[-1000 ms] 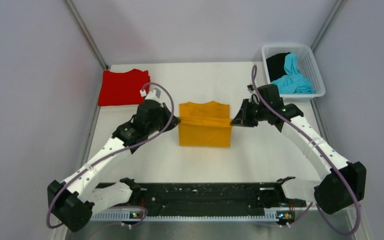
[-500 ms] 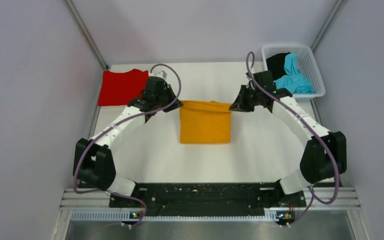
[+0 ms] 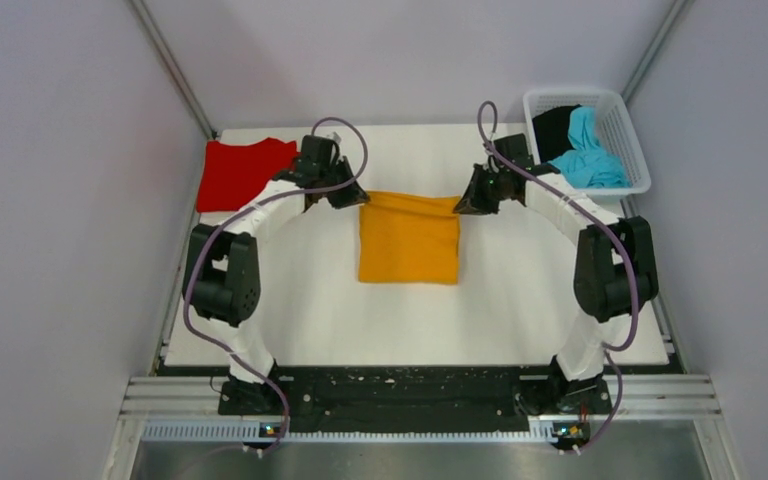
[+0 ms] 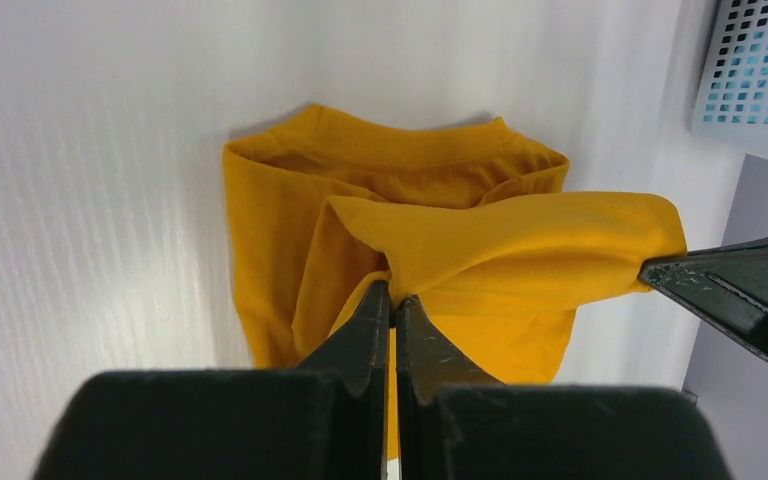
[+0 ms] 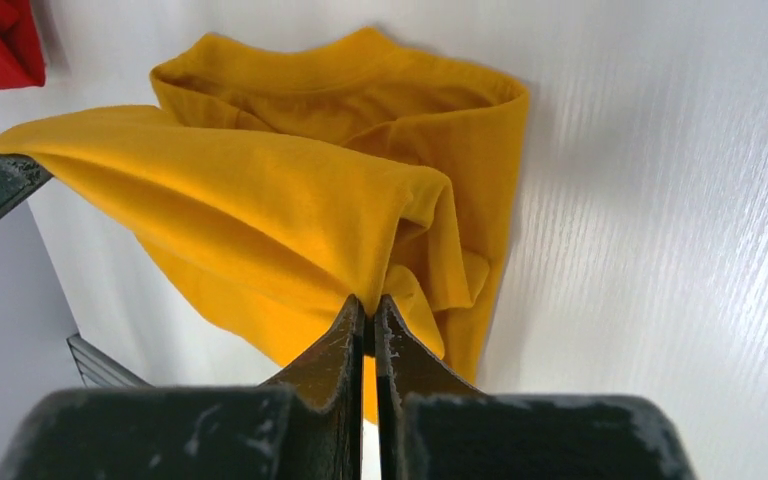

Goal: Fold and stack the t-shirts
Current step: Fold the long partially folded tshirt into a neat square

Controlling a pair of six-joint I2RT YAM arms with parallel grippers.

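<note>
t-shirts: four in all
orange-yellow t-shirt (image 3: 408,242): one
red t-shirt (image 3: 240,172): one
cyan-blue t-shirt (image 3: 588,150): one
black t-shirt (image 3: 555,125): one
white mesh basket (image 3: 629,140): one
tools: two, left tool (image 4: 392,290) and right tool (image 5: 368,300)
desk (image 3: 410,320): one

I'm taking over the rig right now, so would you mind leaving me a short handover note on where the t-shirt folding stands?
Hands: the left hand is shut on one corner of the orange-yellow t-shirt, and the right hand is shut on the opposite corner. The raised fold is stretched between them above the collar end.
Things: the red t-shirt lies folded at the far left of the table. The cyan t-shirt and black t-shirt are bunched in the white basket, far right.
Done: red folded; orange-yellow mid-fold.
Left: probably lay this fold down, release, stack it with the red one, then fold the basket's two.
</note>
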